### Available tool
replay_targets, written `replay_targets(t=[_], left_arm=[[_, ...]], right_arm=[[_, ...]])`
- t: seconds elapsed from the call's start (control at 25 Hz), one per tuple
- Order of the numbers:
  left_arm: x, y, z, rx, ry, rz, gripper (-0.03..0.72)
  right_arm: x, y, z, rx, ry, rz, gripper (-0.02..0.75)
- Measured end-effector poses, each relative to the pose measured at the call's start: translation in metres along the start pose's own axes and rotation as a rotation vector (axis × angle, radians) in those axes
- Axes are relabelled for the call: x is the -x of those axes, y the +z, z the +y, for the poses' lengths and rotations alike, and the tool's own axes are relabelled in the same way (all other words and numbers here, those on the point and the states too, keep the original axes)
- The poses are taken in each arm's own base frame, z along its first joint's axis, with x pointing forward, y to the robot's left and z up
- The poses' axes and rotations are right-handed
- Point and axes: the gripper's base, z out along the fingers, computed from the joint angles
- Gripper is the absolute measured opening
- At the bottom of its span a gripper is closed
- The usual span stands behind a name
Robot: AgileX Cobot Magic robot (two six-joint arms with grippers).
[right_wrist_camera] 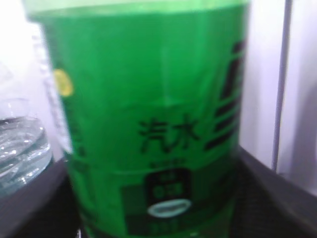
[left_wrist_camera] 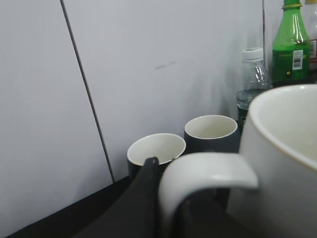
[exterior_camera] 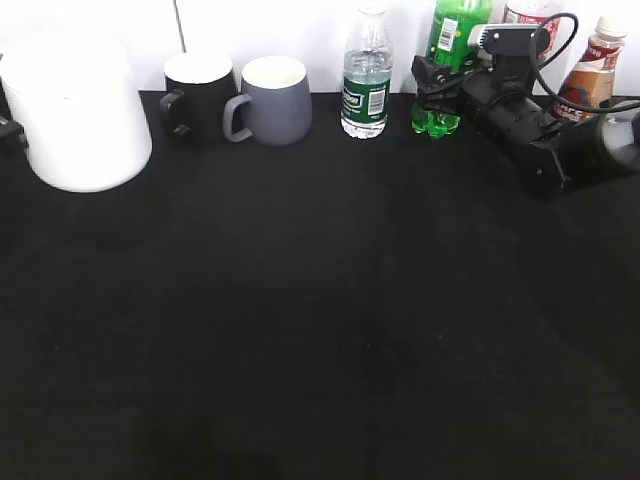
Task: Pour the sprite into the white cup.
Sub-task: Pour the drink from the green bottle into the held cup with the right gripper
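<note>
Sprite bottle: stands upright at the back edge of the desk, against the white wall, just right of the clear water bottle and left of a brown-labelled bottle.
How it will handle: I judge it thin-walled plastic, smooth and somewhat slippery, giving under a hard squeeze. I cannot read the fill level, so I treat it as heavy and liable to slosh when tipped.
Where to hold: low on the body, around the label band, firm but not crushing; too high a hold would make the tilt harder to control.
My right gripper: level with the bottle's lower body, a finger on either side in the exterior view. In the right wrist view the green label fills the frame between dark finger edges. The fingers are still wide open around the bottle, but I cannot tell if they press on it.
White cup: far left of the desk, well apart from the sprite; the black mug and grey mug stand between.
My left gripper: a dark finger sits beside the cup's loop handle. Whether it grips the handle, I cannot tell.
</note>
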Motion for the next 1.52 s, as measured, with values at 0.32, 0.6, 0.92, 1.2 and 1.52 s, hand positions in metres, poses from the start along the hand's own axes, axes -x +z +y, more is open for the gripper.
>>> replay_targets(t=[0.32, 0.6, 0.92, 1.2, 1.52], left_arm=[[-0.002, 0.000, 0.001, 0.008, 0.000, 0.024, 0.036], [-0.002, 0.000, 0.001, 0.005, 0.003, 0.026, 0.036], [-0.004, 0.000, -0.006, -0.061, -0.014, 0.047, 0.036], [0.001, 0.012, -0.031, -0.167, -0.047, 0.022, 0.036], [0.003, 0.017, -0.043, -0.210, -0.072, 0.018, 0.036]], right_arm=[[-0.003, -0.001, 0.013, 0.151, 0.027, 0.037, 0.396], [0.009, -0.032, 0.006, 0.141, 0.057, 0.112, 0.396], [0.027, -0.071, 0.029, 0.324, 0.016, 0.215, 0.394], [0.074, -0.083, 0.047, 0.449, -0.063, 0.154, 0.394], [0.141, -0.119, 0.072, 0.589, -0.105, 0.316, 0.394]])
